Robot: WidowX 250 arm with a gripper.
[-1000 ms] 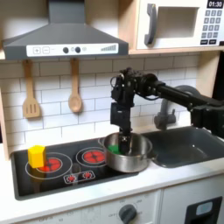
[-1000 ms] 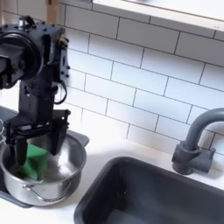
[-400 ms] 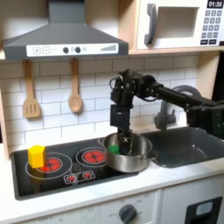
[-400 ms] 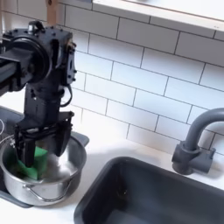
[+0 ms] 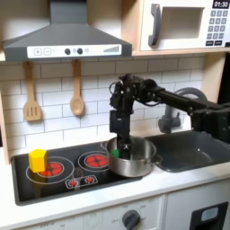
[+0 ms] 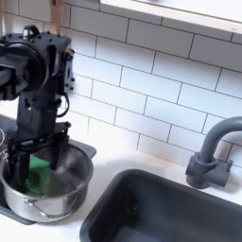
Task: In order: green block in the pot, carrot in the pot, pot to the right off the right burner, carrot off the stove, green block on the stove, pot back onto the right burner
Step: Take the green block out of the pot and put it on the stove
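Your gripper hung inside the pot, fingers apart, w/ the green block between them on the pot floor, in the second exterior view. Pot sat by the right burner, first exterior view.

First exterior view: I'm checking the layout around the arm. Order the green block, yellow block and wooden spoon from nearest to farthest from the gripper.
1. Green block: in the pot, right by the gripper.
2. Wooden spoon: on the wall, up to the first exterior view's left.
3. Yellow block: on the stove's far left burner.
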